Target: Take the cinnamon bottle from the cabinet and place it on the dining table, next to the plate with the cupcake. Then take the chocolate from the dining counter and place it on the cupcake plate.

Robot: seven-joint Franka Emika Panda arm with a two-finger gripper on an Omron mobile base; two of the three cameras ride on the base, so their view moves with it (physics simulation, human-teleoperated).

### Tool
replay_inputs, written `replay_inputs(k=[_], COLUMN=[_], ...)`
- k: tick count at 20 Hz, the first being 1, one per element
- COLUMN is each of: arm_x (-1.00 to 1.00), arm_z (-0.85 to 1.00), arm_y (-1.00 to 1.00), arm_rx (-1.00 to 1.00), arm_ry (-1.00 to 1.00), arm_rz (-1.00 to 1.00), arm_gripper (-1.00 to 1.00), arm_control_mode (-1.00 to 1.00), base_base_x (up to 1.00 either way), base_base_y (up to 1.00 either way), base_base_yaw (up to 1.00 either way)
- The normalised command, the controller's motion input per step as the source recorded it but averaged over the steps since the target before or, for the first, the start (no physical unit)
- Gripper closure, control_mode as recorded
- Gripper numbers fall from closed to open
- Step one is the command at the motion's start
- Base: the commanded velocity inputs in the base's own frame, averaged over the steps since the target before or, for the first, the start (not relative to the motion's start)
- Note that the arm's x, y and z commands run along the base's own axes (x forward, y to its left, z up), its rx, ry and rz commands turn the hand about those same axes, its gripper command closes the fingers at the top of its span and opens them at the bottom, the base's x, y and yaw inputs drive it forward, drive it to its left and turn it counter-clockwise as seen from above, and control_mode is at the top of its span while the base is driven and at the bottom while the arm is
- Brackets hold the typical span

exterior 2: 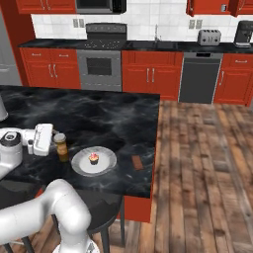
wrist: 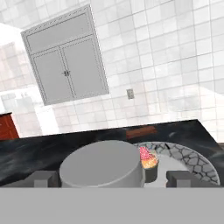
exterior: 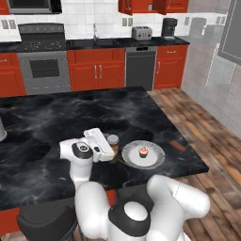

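The bottle (exterior: 113, 146) stands upright on the table (exterior: 42, 122), just beside the plate (exterior: 155, 159) at the plate's nine o'clock in the left base view. In the right base view the bottle (exterior 2: 61, 147) sits at about ten o'clock from the plate (exterior 2: 106, 164), near its rim but seemingly not touching it. The cupcake (exterior: 143, 151) rests near the middle of the plate.

The gripper (exterior: 111, 149) is level with the bottle, reaching in sideways. In the hand view the bottle's grey cap (wrist: 102, 167) lies between the two finger tips (wrist: 42, 178), one on each side. Whether the tips press on the jar or have let go cannot be told; small gaps seem to show beside the cap, which hints at a loosened hold.

The first step looks close to done: the bottle is already set down in the right spot. The next move likely calls for spreading the fingers fully and drawing the hand straight back from the bottle without tipping it.

The chocolate (exterior: 178, 146), a small brown bar, lies on the table at the plate's two o'clock in the left base view. It shows at three o'clock (exterior 2: 137, 162) in the right base view, near the table edge. It must then be picked up flat and laid on the plate beside the cupcake.
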Motion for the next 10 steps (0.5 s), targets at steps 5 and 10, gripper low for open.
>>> replay_inputs(k=[5, 10], arm_x=[-0.09, -0.19], arm_z=[1.00, 1.00], arm_y=[0.03, -0.08], arm_rx=[0.04, 0.10], arm_ry=[-0.07, -0.03], arm_rz=[0.00, 0.00], arm_gripper=[-1.00, -1.00], arm_control_mode=[-1.00, -1.00], base_base_x=[0.00, 0.00], base_base_y=[0.00, 0.00], base_base_yaw=[0.00, 0.00])
